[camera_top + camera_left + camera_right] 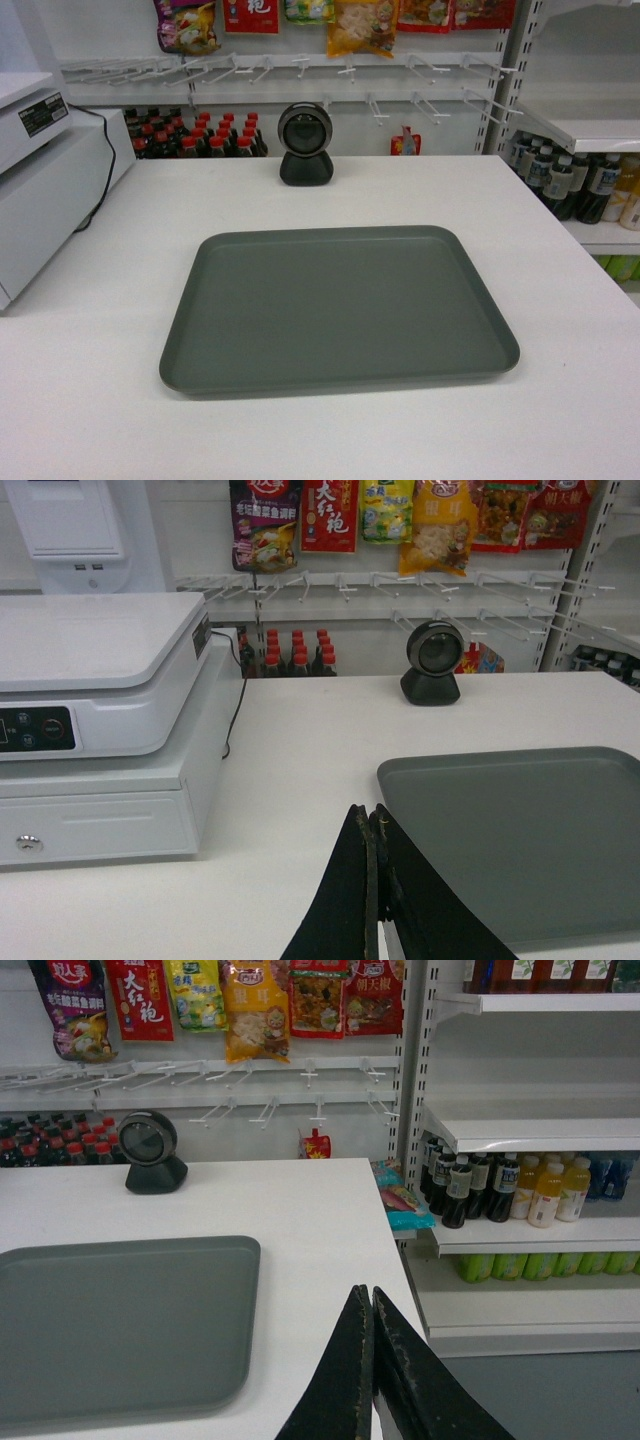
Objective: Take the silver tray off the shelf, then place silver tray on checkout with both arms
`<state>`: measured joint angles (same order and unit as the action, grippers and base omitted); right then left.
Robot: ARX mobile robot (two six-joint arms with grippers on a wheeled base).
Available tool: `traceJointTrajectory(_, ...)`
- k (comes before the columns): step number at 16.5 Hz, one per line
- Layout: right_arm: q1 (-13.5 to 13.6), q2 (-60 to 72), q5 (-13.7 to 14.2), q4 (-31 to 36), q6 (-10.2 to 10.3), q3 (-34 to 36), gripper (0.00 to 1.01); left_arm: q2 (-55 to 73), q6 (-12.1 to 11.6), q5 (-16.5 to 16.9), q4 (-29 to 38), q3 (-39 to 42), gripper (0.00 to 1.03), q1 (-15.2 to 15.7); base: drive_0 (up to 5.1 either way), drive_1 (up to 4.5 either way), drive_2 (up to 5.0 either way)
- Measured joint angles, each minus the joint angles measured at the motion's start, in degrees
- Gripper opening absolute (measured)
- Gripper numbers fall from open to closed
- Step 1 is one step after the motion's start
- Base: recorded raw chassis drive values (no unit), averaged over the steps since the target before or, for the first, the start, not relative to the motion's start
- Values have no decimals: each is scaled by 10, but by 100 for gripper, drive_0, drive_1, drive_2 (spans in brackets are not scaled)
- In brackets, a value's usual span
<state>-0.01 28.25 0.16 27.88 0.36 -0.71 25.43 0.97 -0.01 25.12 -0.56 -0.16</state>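
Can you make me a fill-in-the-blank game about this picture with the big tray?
1. The silver tray lies flat on the white ____.
2. The black scanner stands ____ the tray, by the far edge.
3. The left gripper has its fingers ____.
4. On the tray there is ____.

Missing words: checkout; behind; shut; nothing

Bare table (560, 300) rings the silver tray (340, 305) at 3, 6 and 9 o'clock. The scanner (305, 145) stands at 12, the white register (45, 190) at 10.
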Motion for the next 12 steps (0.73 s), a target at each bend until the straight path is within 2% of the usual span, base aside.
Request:
traceJointTrajectory(5,0,-98,0,-94,0,0,3,-89,0,0,-85,0,1,0,0,0,0)
traceJointTrajectory(11,0,-171,0,-167,0,0,3,-155,0,0,-151,0,1,0,0,0,0)
traceJointTrajectory(12,0,-180,0,-174,0,0,3,-180,0,-1,-189,-2,1,0,0,0,0)
